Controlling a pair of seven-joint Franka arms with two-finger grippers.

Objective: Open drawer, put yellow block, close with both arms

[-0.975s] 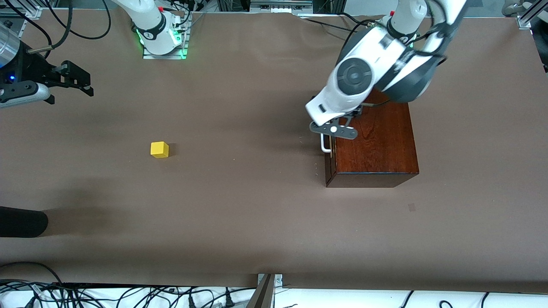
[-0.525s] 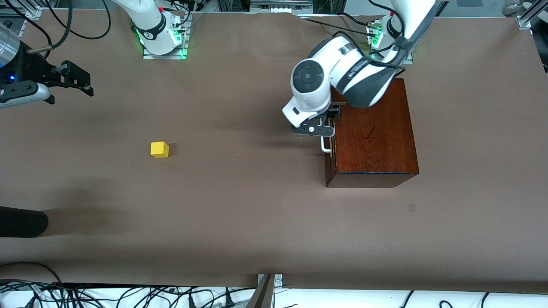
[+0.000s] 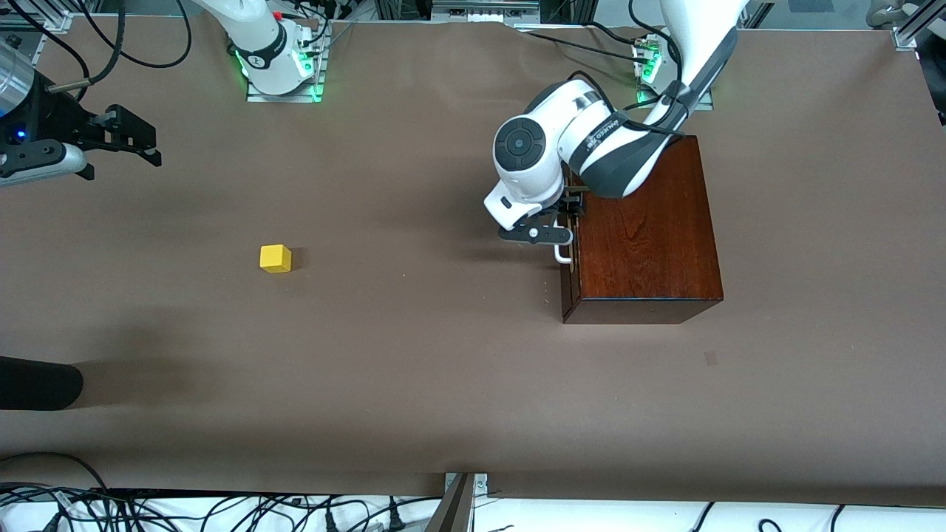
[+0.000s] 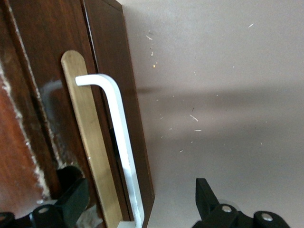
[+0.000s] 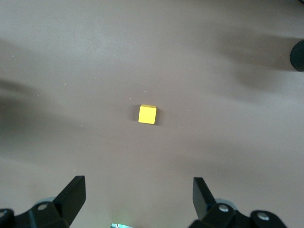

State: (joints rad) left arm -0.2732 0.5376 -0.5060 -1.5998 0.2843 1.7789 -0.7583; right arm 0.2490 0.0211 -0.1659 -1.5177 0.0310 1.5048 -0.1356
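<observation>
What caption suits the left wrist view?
Open left gripper straddling the white U-shaped handle of the shut drawer on the dark wooden box.

The left arm (image 3: 584, 148) is covering one corner of the dark box (image 3: 650, 236) and most of the white handle (image 3: 563, 255) — only its end is poking out. In the left wrist view the handle is running off the picture's edge, and in the front view the right arm (image 3: 29, 140) is getting cut off too. A black thing (image 3: 37, 383) is sticking in at the edge — too little is showing to tell what it is.
</observation>
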